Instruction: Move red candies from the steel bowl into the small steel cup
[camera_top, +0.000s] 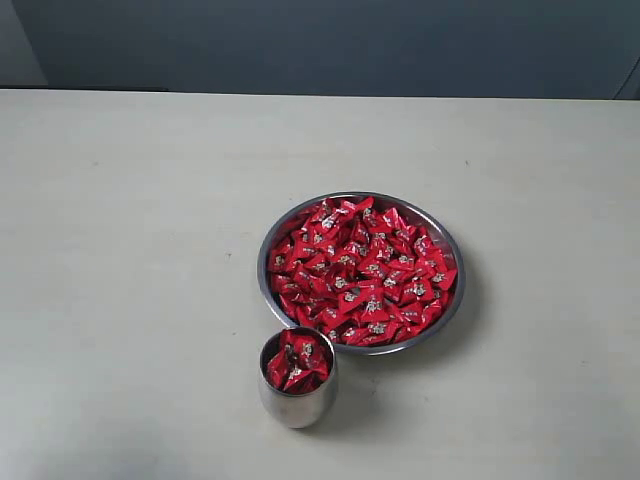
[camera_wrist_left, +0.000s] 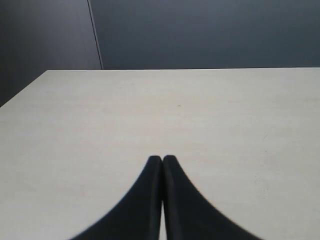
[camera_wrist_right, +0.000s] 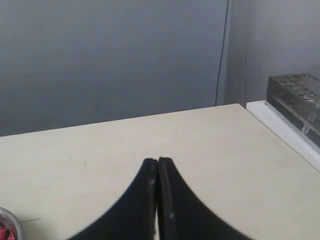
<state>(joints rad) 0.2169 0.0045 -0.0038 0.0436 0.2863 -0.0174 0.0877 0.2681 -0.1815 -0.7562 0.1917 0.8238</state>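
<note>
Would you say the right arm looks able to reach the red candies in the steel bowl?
Probably yes: the steel bowl is open-topped with nothing over the red candies, and only bare table lies between it and the right gripper. Its jaws are shut, so they must open first.

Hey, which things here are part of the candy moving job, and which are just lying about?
Job: red candies, steel bowl, small steel cup.
Lying about: clear rack with holes, seen only in the right wrist view.
</note>
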